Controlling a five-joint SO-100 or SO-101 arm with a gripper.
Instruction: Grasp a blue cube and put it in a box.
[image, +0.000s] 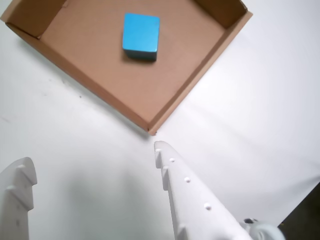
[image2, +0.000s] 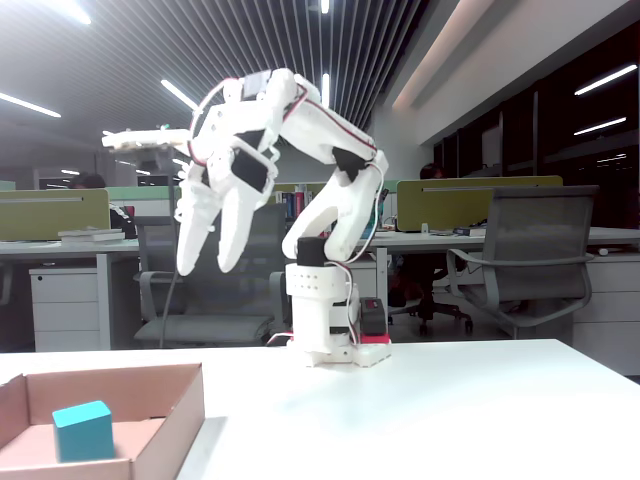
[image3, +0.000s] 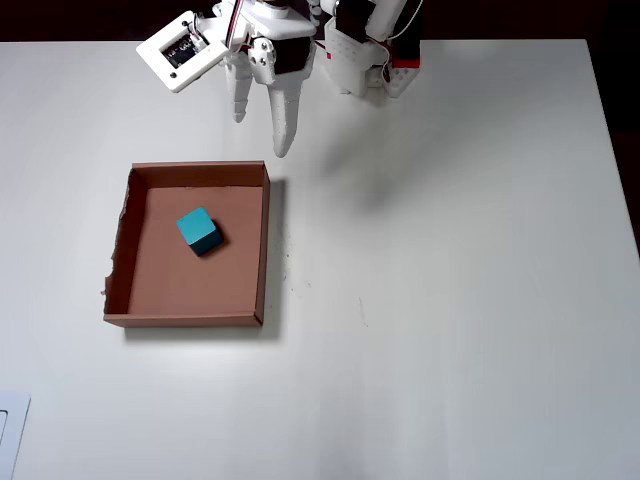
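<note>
1 blue cube (image3: 199, 230) in 1 box (image3: 263, 240); gripper (image3: 259, 135) spread (empty).

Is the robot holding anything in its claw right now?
No, nothing is held. The tool hangs open and empty, raised above the table. The blue cube sits by itself inside the cardboard box.

The white plastic five-joint arm (image2: 320, 150) rises from its white base (image2: 325, 320), bends at the elbow and reaches forward and down, as the fixed view shows. The white two-finger gripper (image2: 205, 268) hangs high above the tabletop, fingers pointing downward, jaws apart and empty. In the wrist view both white fingers (image: 185, 185) show a wide gap between them. The overhead view confirms the gripper (image3: 262, 135) parted.
</note>
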